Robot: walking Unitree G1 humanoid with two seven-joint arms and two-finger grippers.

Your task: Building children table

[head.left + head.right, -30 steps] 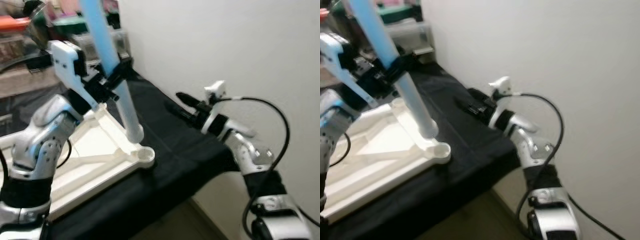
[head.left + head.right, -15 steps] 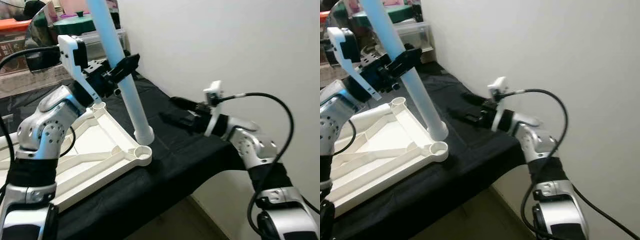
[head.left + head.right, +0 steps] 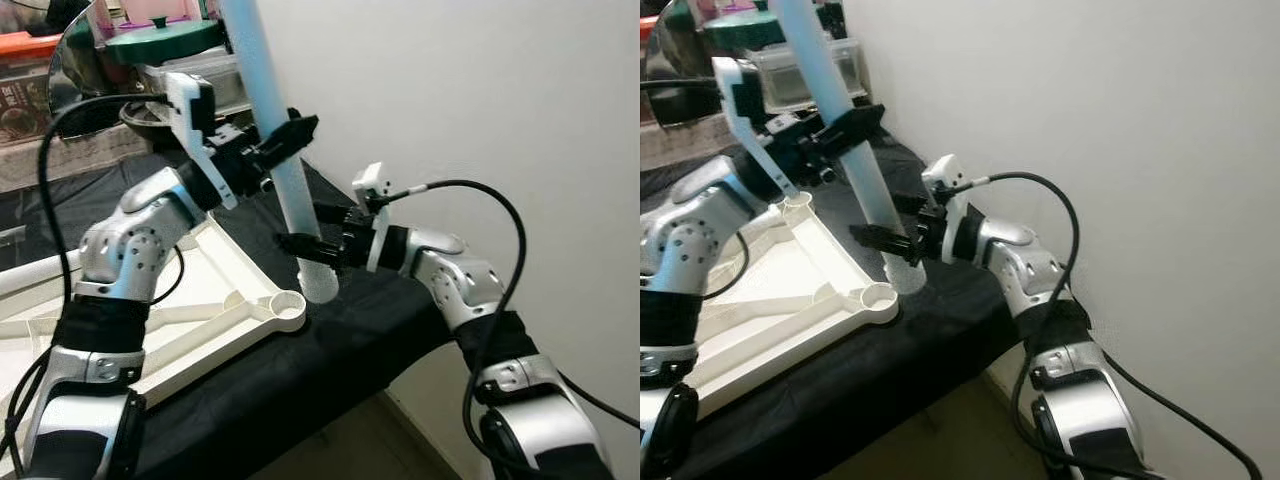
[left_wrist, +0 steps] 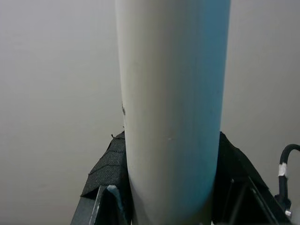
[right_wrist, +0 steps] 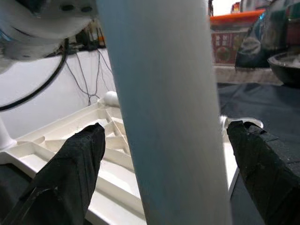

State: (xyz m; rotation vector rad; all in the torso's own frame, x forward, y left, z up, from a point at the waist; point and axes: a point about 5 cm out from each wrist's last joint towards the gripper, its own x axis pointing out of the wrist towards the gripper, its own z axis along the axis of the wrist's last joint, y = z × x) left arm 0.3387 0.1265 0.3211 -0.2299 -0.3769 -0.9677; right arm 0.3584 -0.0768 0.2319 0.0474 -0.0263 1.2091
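Observation:
A light blue table leg [image 3: 291, 195] is held tilted, its lower end in the air above the black cloth just beyond the corner socket [image 3: 289, 304] of the upside-down white tabletop [image 3: 196, 332]. My left gripper [image 3: 285, 143] is shut on the leg about halfway up. Lower down, my right gripper [image 3: 310, 230] is open and straddles the leg near its foot. In the right wrist view the leg [image 5: 164, 117] runs between the two black fingers [image 5: 70, 173], with a gap on each side. The left wrist view looks along the leg [image 4: 171, 108] towards the white wall.
The black-draped table [image 3: 335, 350] ends at its front edge close below the socket, with floor beyond. A white wall [image 3: 480, 90] rises right behind the arms. Shelves at the back left hold a pot with a green lid [image 3: 160, 38] and storage boxes.
My left gripper has carried the leg to the right, so its foot is now held past the corner socket. My right gripper has moved left and now has the leg's lower part between its fingers.

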